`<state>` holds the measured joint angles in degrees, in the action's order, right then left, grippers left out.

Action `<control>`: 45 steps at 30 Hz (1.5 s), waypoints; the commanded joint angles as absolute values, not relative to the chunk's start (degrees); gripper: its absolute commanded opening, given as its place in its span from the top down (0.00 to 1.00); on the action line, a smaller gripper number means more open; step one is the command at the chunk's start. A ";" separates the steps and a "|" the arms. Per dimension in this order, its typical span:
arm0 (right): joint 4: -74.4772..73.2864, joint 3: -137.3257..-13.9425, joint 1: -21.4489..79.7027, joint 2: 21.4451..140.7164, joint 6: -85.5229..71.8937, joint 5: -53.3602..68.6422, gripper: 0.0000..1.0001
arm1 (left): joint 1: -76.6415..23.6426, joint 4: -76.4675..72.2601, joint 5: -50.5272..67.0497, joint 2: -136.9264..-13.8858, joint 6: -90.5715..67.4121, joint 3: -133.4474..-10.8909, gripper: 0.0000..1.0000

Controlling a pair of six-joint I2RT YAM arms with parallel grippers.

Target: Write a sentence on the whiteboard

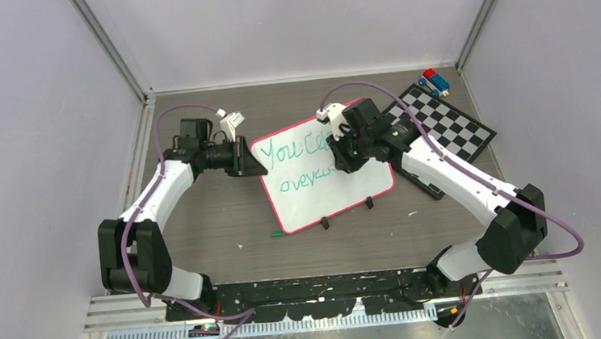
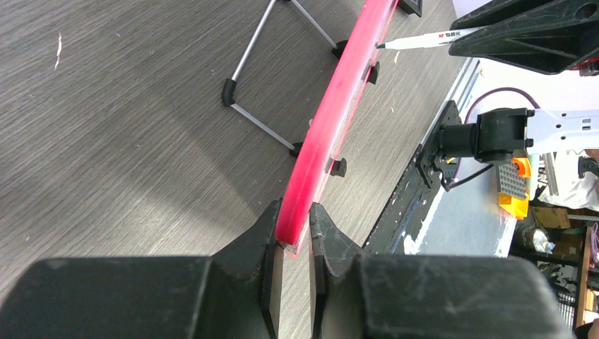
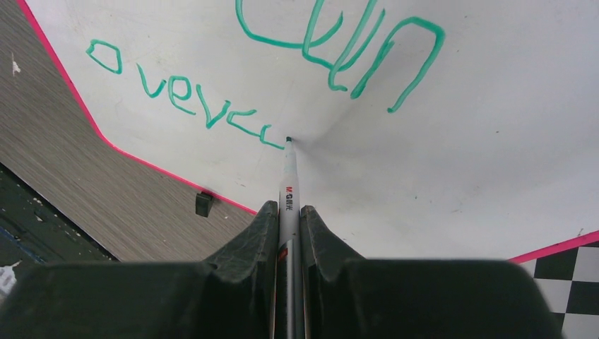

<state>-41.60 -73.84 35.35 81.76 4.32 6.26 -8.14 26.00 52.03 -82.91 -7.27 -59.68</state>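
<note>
Closest to the lens in the right wrist view, the right gripper (image 3: 289,220) has its two black fingers pinched narrowly around a slim white marker (image 3: 289,180), which runs straight out between them. The marker's green tip touches the whiteboard (image 3: 466,169) right at the end of the second written line. The sentence (image 3: 332,56) is only partly there in green ink: "You Can" on the top line and, below it, loose strokes that read roughly as "overc". The left gripper (image 2: 293,220) is closed tightly on the whiteboard's pink-red rim, one finger on each face, at the board's left edge. In that view a thin wire stand (image 2: 254,116) rests on the table beside the rim. From above, the whiteboard lies near the middle of the grey wood-grain table (image 1: 204,226), turned at an angle, with its two black clips (image 1: 325,223) along the near edge. A checkered board (image 1: 452,129) sits just to its right, partly under the right arm, and red and blue toy blocks (image 1: 434,83) lie beyond it near the far corner.
</note>
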 commanded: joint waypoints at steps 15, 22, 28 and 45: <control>-40.41 -77.18 36.99 80.78 3.31 6.54 1.00 | -8.17 26.36 49.03 -83.04 -6.50 -61.61 1.00; -44.33 -79.19 36.74 77.85 2.44 3.21 1.00 | -8.17 26.34 49.35 -83.14 -6.50 -61.79 1.00; -44.48 -77.32 36.23 76.19 2.37 1.57 1.00 | -8.17 26.19 49.39 -82.98 -6.42 -61.62 1.00; -41.17 -78.11 36.02 81.87 1.06 4.73 1.00 | -8.20 25.28 49.40 -82.72 -6.94 -60.71 1.00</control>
<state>-43.81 -76.09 36.14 81.34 2.07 3.49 -8.14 26.44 52.05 -82.91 -7.14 -59.88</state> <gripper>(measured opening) 0.203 0.161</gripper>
